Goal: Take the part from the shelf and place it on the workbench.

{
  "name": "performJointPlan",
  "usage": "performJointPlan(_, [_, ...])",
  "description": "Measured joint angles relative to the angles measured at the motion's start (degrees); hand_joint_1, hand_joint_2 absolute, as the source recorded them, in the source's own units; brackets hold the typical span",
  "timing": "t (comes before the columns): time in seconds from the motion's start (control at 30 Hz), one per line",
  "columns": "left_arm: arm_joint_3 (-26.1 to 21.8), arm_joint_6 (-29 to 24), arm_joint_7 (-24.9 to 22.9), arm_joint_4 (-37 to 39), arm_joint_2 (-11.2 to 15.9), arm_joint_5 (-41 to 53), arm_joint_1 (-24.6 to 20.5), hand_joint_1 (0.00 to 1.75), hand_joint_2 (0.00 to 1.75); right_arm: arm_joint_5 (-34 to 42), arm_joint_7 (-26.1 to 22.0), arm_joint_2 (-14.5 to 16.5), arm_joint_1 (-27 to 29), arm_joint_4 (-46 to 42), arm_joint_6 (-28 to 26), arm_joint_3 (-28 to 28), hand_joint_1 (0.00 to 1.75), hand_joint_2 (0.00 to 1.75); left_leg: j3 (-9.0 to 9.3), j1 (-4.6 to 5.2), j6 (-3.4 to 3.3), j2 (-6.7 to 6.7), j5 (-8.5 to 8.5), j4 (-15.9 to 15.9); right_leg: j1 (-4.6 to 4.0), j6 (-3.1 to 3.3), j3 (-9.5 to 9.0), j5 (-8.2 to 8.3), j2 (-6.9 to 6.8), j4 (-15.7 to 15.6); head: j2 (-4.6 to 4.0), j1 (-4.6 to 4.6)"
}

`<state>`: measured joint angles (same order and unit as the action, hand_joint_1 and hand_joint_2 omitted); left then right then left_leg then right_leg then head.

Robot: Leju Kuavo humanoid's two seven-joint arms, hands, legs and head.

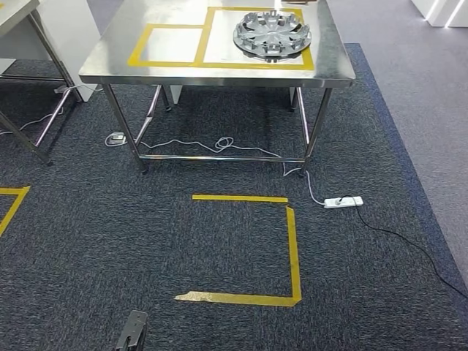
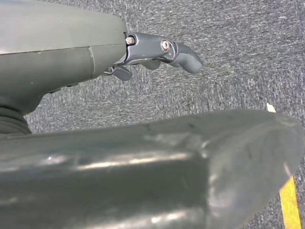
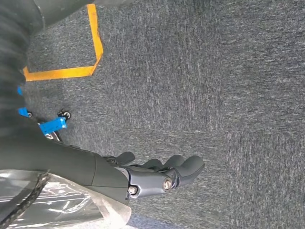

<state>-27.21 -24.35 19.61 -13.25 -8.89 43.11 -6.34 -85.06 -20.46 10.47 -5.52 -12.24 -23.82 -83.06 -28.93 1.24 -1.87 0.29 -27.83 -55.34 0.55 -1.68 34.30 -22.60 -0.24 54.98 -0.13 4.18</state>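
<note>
Part (image 1: 272,34) lies on workbench (image 1: 165,69), inside yellow tape — left robot hand (image 2: 158,52), right robot hand (image 3: 158,174) seemingly empty, fingers loosely apart.

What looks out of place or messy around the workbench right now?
The part lies flat inside the larger taped square on the workbench, nothing askew there. Below, a white cable trails loose under the table to a power strip on the carpet, a possible trip risk. The floor tape has a ragged end.
</note>
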Motion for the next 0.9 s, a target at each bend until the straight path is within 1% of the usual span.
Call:
performJointPlan(0.13, [0.0,0.0,0.0,0.0,0.1,0.0,0.0,0.0,0.0,0.0,0.0,0.0,0.0,0.0,0.0,0.0,0.0,1.75,-0.22,0.14,-0.36,-0.01,0.13,-0.2,0.14,-0.42,0.02,0.28,-0.05,0.0,0.0,-0.01])
performJointPlan(0.17, [0.0,0.0,0.0,0.0,0.1,0.0,0.0,0.0,0.0,0.0,0.0,0.0,0.0,0.0,0.0,0.0,0.0,1.75,-0.26,0.11,-0.58,0.0,0.32,-0.1,0.12,-0.61,0.02,0.41,-0.07,-0.1,0.0,0.0])
performJointPlan(0.2, [0.0,0.0,0.0,0.0,0.0,0.0,0.0,0.0,0.0,0.0,0.0,0.0,0.0,0.0,0.0,0.0,0.0,1.75,-0.26,-0.03,-0.84,0.06,0.64,0.1,0.12,-0.78,0.27,0.18,-0.04,0.1,0.0,-0.01])
performJointPlan(0.23, [0.0,0.0,0.0,0.0,0.0,0.0,0.0,0.0,0.0,0.0,0.0,0.0,0.0,0.0,0.0,0.0,0.0,1.75,-0.34,-0.2,-1.13,0.12,1.0,0.3,0.1,-0.94,0.84,-0.86,0.01,1.2,0.0,-0.07])
performJointPlan(0.27, [0.0,0.0,0.0,0.0,0.0,0.0,0.0,0.0,0.0,0.0,0.0,0.0,0.0,0.0,0.0,0.0,0.0,1.75,-0.52,-0.39,-1.4,0.18,1.35,0.5,0.09,-1.1,1.89,-2.64,0.07,3.5,0.0,-0.15])
performJointPlan(0.3, [0.0,0.0,0.0,0.0,0.0,0.0,0.0,0.0,0.0,0.0,0.0,-0.1,0.0,0.0,0.0,0.0,0.0,1.75,-0.77,-0.52,-1.55,0.25,1.6,0.6,0.15,-1.22,3.45,-5.11,0.12,7.2,0.0,-0.22])
performJointPlan(0.33, [0.0,0.0,0.0,0.0,0.0,0.0,0.1,0.0,0.0,0.0,0.0,-0.1,0.1,0.0,0.0,0.0,0.0,1.75,-1.14,-0.55,-1.61,0.27,1.76,0.6,0.18,-1.36,5.09,-7.66,0.13,11.6,0.0,-0.28])
performJointPlan(0.37, [0.0,0.0,0.0,0.0,-0.1,0.0,0.1,0.0,0.0,0.0,0.0,-0.1,0.1,0.0,0.0,0.0,0.0,1.75,-1.48,-0.55,-1.56,0.29,1.89,0.5,0.23,-1.48,6.43,-9.52,0.12,15.5,0.0,-0.29])
performJointPlan(0.4, [0.0,0.0,0.0,0.0,-0.1,0.0,0.2,0.0,0.0,0.0,0.0,-0.1,0.2,0.0,0.0,0.0,0.0,1.75,-1.77,-0.55,-1.46,0.31,1.99,0.4,0.28,-1.56,6.9,-10.42,0.11,17.8,0.0,-0.27])
performJointPlan(0.43, [0.0,0.0,0.0,0.0,-0.1,0.0,0.2,0.0,0.0,0.0,0.0,-0.1,0.3,0.0,0.0,0.0,0.0,1.75,-1.99,-0.57,-1.35,0.31,2.06,0.3,0.34,-1.6,6.13,-10.19,0.11,17.6,0.0,-0.28])
performJointPlan(0.47, [0.0,0.0,0.0,0.0,-0.1,0.0,0.2,0.0,0.0,0.0,0.0,-0.2,0.3,0.0,0.0,0.0,0.0,1.75,-2.14,-0.61,-1.23,0.3,2.09,0.1,0.41,-1.6,4.08,-9.02,0.1,14.9,0.0,-0.28])
performJointPlan(0.5, [0.0,0.0,0.0,0.0,-0.1,0.0,0.2,0.0,0.0,0.0,0.0,-0.2,0.3,0.0,0.0,0.0,0.0,1.75,-2.23,-0.64,-1.03,0.29,2.07,-0.1,0.51,-1.59,1.2,-7.5,0.08,10.6,0.0,-0.3])
performJointPlan(0.53, [0.0,0.0,0.0,0.0,-0.1,0.0,0.2,0.0,0.0,0.0,0.0,-0.2,0.2,0.0,0.0,0.0,0.0,1.75,-2.35,-0.58,-0.73,0.27,1.97,-0.4,0.51,-1.52,-1.5,-6.54,0.09,6.2,0.0,-0.33])
performJointPlan(0.57, [0.0,0.0,0.0,0.0,-0.1,0.0,0.2,0.0,0.0,0.0,0.0,-0.2,0.1,0.0,0.0,0.0,0.0,1.75,-2.49,-0.5,-0.37,0.25,1.88,-0.7,0.51,-1.23,-3.5,-5.96,0.19,3.0,0.0,-0.27])
performJointPlan(0.6, [0.0,0.0,0.0,0.0,-0.1,0.0,0.2,0.0,0.0,0.0,0.0,-0.2,0.0,0.0,0.0,0.0,0.0,1.75,-2.62,-0.42,0.01,0.24,1.84,-1.0,0.46,-0.9,-4.53,-5.91,0.28,1.4,0.0,-0.22])
performJointPlan(0.63, [0.0,0.0,0.0,0.0,0.0,0.0,0.1,0.0,0.0,0.0,0.0,-0.2,0.0,0.0,0.0,0.0,0.0,1.75,-2.75,-0.37,0.35,0.23,1.87,-1.1,0.33,-0.46,-4.72,-6.1,0.38,1.0,0.0,-0.15])
performJointPlan(0.7, [0.0,0.0,0.0,0.0,0.0,0.0,0.1,0.0,0.0,0.0,0.0,-0.2,0.1,0.0,0.0,0.0,0.0,0.87,-2.89,-0.52,0.93,0.19,1.84,-1.4,0.34,0.4,-4.57,-5.77,0.38,1.1,0.0,-0.08])
performJointPlan(0.73, [0.0,0.0,0.0,0.0,0.0,0.0,0.1,0.0,0.0,0.0,0.0,-0.2,0.1,0.0,0.0,0.0,0.0,0.44,-3.18,-0.61,1.26,0.14,1.17,-2.1,0.39,0.8,-4.48,-5.59,0.35,1.1,0.0,-0.02])
performJointPlan(0.77, [0.0,0.0,0.0,0.0,0.0,0.0,0.1,0.0,0.0,0.0,0.0,-0.2,0.2,0.0,0.0,0.0,0.0,0.0,-3.88,-0.71,1.59,0.09,-0.26,-4.0,0.48,1.19,-4.37,-5.39,0.33,1.0,0.0,0.05])
performJointPlan(0.8, [0.0,0.0,0.0,0.0,0.0,0.0,0.1,0.0,0.0,0.0,0.0,-0.2,0.1,0.0,0.0,0.0,0.0,0.0,-5.13,-0.84,1.92,0.05,-2.37,-7.1,0.5,1.49,-4.19,-5.24,0.33,1.0,0.0,0.11])
performJointPlan(0.83, [0.0,0.0,0.0,0.0,0.0,0.0,0.1,0.0,0.0,0.0,0.0,-0.2,0.1,0.0,0.0,0.0,0.0,0.0,-6.69,-0.95,2.18,0.03,-4.68,-11.1,0.44,1.72,-3.96,-5.13,0.39,1.0,0.0,0.19])
performJointPlan(0.87, [0.0,0.0,0.0,0.0,0.0,0.0,0.2,0.0,0.0,0.0,0.0,-0.3,0.2,0.0,0.0,0.0,0.0,0.0,-8.18,-1.08,2.34,0.03,-6.57,-15.0,0.37,1.85,-3.73,-5.01,0.47,1.0,0.0,0.19])
performJointPlan(0.9, [0.0,0.0,0.0,0.0,0.0,0.0,0.2,0.0,0.0,0.0,0.0,-0.3,0.2,0.0,0.0,0.0,0.0,0.0,-9.05,-1.16,2.39,0.03,-7.5,-17.6,0.3,1.9,-3.54,-4.91,0.62,1.1,0.0,0.19])
